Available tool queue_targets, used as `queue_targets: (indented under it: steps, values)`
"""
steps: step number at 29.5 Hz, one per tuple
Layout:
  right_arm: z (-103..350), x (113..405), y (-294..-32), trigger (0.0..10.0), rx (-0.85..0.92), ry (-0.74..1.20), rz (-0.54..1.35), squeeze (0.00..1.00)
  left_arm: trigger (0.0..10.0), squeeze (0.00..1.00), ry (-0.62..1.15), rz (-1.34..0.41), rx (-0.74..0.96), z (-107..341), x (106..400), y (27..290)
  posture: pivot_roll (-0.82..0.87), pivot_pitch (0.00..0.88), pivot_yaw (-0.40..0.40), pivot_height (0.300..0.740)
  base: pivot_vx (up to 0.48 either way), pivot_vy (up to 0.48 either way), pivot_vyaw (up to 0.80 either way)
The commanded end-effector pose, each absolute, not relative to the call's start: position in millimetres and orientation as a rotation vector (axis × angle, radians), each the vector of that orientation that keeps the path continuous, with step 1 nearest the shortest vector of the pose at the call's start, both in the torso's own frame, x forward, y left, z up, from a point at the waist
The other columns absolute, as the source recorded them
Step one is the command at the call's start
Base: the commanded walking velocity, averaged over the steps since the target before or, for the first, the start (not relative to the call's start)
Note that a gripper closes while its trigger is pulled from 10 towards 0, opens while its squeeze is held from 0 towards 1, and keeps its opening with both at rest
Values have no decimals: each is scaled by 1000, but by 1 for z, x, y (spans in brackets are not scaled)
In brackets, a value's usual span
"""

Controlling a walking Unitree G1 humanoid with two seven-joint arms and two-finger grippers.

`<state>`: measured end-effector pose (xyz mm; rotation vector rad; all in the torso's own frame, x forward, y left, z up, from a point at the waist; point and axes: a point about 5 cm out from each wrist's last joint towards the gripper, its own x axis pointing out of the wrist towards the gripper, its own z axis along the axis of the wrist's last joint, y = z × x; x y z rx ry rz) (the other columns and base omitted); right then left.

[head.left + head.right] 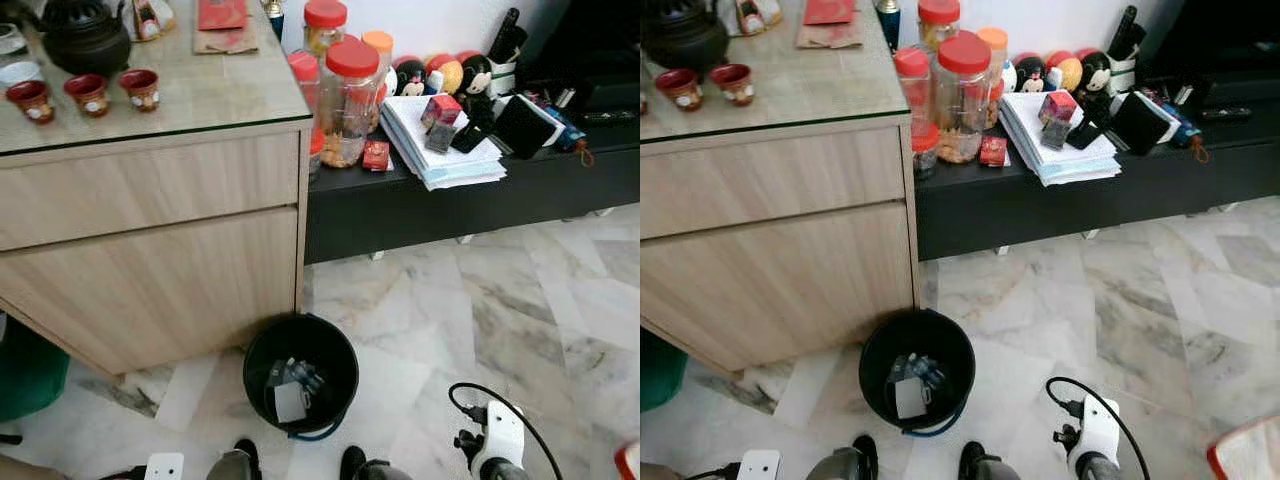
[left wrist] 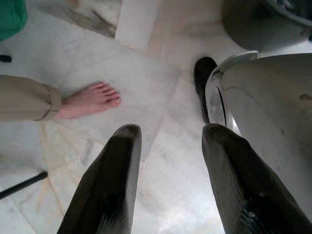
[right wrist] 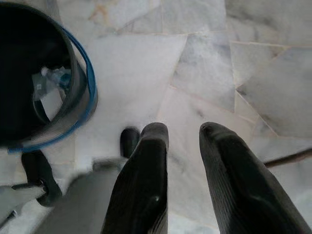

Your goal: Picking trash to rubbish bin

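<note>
A black rubbish bin [image 1: 258,372] with a blue handle stands on the marble floor just in front of my feet. Inside it lie a white scrap and a crumpled clear plastic piece [image 1: 291,389]. The right wrist view has the bin [image 3: 78,92] off to one side of my right gripper [image 3: 184,131], which hangs low over bare floor, open, nothing between its fingers. My left gripper [image 2: 168,134] also hangs low over the floor, open and empty. The bin's outer wall [image 2: 253,24] sits beyond my own leg.
A wooden cabinet [image 1: 150,240] rises at left behind the bin. A low black bench [image 1: 450,200] carries jars, papers and toys. A person's bare foot [image 2: 90,100] stands close to my left gripper. A green object [image 1: 25,375] sits at far left.
</note>
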<state>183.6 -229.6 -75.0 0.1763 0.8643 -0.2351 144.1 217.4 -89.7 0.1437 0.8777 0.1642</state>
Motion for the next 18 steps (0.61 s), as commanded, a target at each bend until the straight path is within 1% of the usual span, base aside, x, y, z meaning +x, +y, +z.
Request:
queue_targets:
  steps: [1,18]
  values:
    - [-73,185,-233,10000,176,856,-247,0,10000,0,937,113,138,-98,129,205,73,174,-83,740,-289,0,0]
    - [-72,187,-234,10000,180,840,-247,0,10000,0,925,107,141,-97,131,203,72,186,-88,740,-289,0,0]
